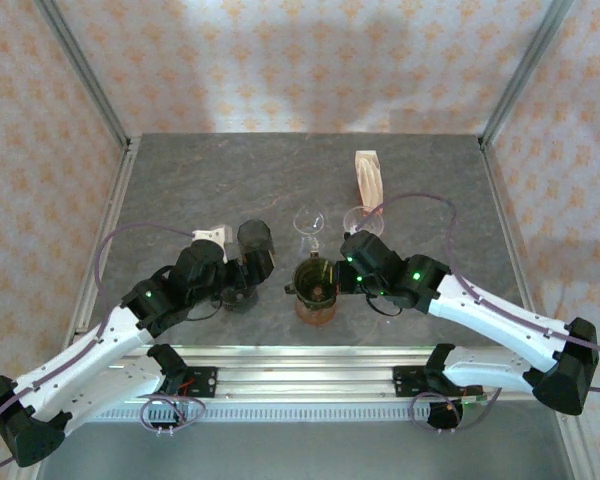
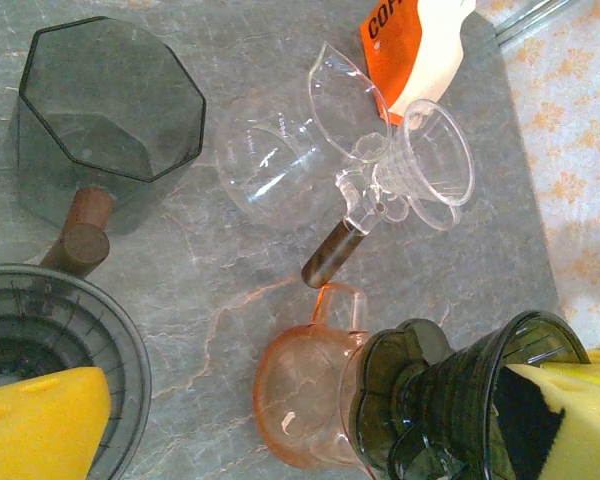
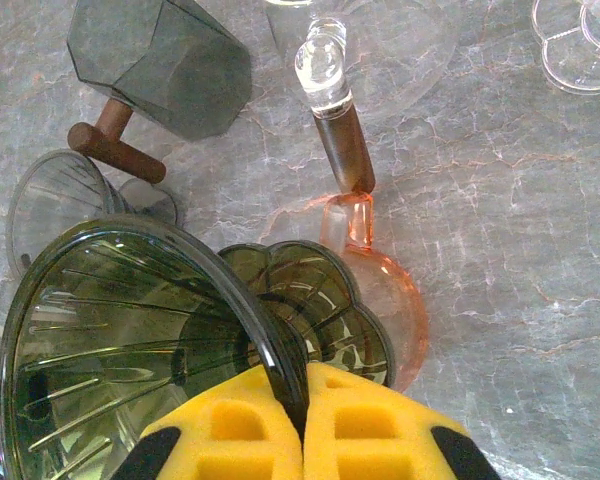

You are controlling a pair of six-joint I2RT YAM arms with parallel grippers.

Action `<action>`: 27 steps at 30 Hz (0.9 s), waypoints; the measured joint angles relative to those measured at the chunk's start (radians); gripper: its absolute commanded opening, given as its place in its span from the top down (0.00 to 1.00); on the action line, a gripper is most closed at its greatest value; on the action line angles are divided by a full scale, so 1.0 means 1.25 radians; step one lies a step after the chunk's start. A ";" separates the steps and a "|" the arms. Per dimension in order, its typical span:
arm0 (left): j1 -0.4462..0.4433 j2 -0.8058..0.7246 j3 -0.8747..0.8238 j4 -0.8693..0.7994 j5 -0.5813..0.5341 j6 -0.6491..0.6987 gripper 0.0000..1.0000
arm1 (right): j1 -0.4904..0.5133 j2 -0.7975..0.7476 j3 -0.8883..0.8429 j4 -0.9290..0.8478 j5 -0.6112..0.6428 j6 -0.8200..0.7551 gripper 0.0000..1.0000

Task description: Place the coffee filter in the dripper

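The dripper [image 3: 130, 330] is dark green ribbed glass with a scalloped base. My right gripper [image 3: 305, 400] is shut on its rim and holds it tilted over a pink glass server [image 3: 395, 300]. From above, the dripper [image 1: 314, 280] sits just left of the right gripper [image 1: 342, 275]. The orange and white coffee pack at the back right is far from both grippers. My left gripper [image 2: 300, 430] is open wide with nothing between its fingers. It hangs left of the green dripper [image 2: 460, 410].
A dark octagonal cup [image 2: 105, 110] with a wooden handle stands to the left. A smoky ribbed dripper [image 2: 60, 330] sits under the left finger. A clear glass carafe [image 2: 270, 165] and a clear dripper [image 2: 435, 165] stand behind the server. Cage posts edge the table.
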 measured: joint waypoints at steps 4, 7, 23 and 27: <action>0.000 0.000 0.000 0.000 0.000 0.000 0.01 | 0.000 0.001 -0.006 0.006 0.000 0.010 1.00; 0.000 0.000 0.000 0.000 0.000 0.000 0.01 | 0.000 0.012 -0.009 0.008 0.000 0.019 1.00; 0.000 0.000 0.000 0.001 0.000 0.000 0.01 | 0.000 0.027 -0.023 0.009 0.000 0.061 0.74; 0.000 0.000 -0.001 0.002 0.001 0.000 0.01 | 0.002 0.027 -0.028 0.015 -0.001 0.068 0.49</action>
